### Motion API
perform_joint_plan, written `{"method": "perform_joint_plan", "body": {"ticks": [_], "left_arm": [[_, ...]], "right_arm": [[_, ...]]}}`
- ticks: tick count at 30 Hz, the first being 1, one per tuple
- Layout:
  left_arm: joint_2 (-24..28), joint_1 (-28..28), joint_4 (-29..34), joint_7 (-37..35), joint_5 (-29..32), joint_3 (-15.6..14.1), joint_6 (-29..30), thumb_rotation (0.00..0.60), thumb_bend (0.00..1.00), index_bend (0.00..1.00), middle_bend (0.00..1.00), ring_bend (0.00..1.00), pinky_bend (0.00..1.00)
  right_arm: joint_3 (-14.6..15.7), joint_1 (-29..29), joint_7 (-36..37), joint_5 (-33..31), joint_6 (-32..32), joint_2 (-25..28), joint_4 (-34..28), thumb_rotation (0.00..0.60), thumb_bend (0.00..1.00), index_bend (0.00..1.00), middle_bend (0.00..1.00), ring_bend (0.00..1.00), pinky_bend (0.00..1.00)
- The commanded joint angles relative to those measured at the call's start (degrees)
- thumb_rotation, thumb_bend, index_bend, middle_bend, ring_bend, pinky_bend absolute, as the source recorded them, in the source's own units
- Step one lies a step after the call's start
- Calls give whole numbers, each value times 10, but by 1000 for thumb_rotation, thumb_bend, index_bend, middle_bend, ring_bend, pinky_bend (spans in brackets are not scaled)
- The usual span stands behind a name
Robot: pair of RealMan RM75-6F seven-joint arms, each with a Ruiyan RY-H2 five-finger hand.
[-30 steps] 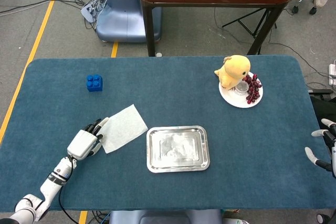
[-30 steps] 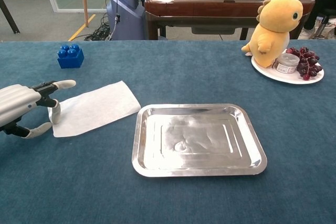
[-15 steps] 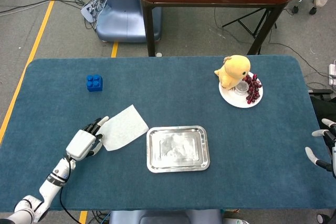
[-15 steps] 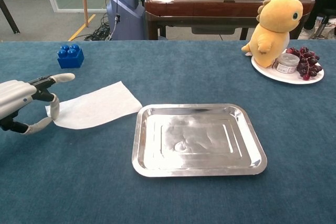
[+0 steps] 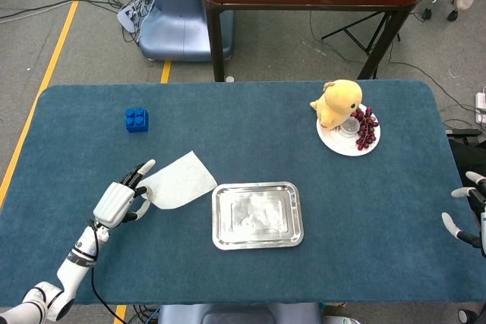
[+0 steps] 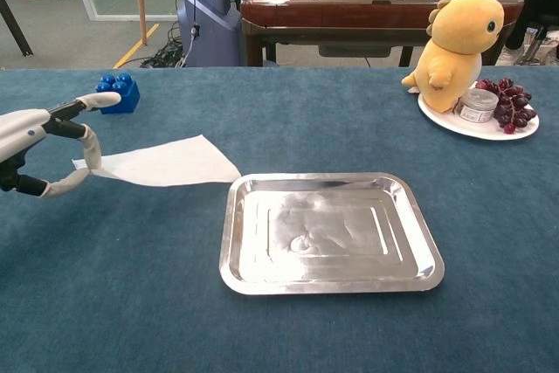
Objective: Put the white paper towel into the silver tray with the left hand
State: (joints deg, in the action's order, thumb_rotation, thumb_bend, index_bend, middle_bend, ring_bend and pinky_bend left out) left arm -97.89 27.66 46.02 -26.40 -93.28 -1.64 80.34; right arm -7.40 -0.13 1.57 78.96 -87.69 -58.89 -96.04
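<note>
The left hand (image 6: 39, 150) is pinching the near-left edge of the paper towel (image 6: 166, 163) between thumb and a finger, with the other fingers spread. That edge is hanging just above the blue table (image 5: 250, 123), while the towel's far corner is reaching toward the tray (image 6: 330, 231), just beside its left rim but outside it. The right hand (image 5: 465, 214) is held still above the table's right edge, holding nothing, fingers apart.
</note>
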Motion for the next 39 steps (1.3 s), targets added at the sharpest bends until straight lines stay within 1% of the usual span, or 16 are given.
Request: {"method": "perform_joint_plan", "body": {"ticks": [1,7,12,23,34,39], "left_arm": [[11,0,25,10,6,7,-2,600,544,667,18,0,227],[23,0,59,24,16,19,-6,600,575,682,31,0,228],[33,-3,83,21,12,18,-2,600,576,682,32,0,228],[49,-9,134,41,-32,-1,37,600,576,682,37,0,231],[44,-12,142,39,-75,-19,72,600,576,682,44,0,232],[49,-9,149,39,-91,-26,78,600,576,682,44,0,232]], "right_arm": [[0,0,0,0,0,0,0,600,255,410,208,121,66],[0,0,1,1,-1,0,-1,600,255,410,208,121,66],[-1,0,1,-1,0,1,0,600,255,410,208,121,66],[0,0,1,0,0,1,0,600,254,410,209,120,66],[-1,0,3,-2,1,1,0,600,254,410,208,121,66],[-1,0,4,-2,2,2,0,600,254,410,208,121,66]]}}
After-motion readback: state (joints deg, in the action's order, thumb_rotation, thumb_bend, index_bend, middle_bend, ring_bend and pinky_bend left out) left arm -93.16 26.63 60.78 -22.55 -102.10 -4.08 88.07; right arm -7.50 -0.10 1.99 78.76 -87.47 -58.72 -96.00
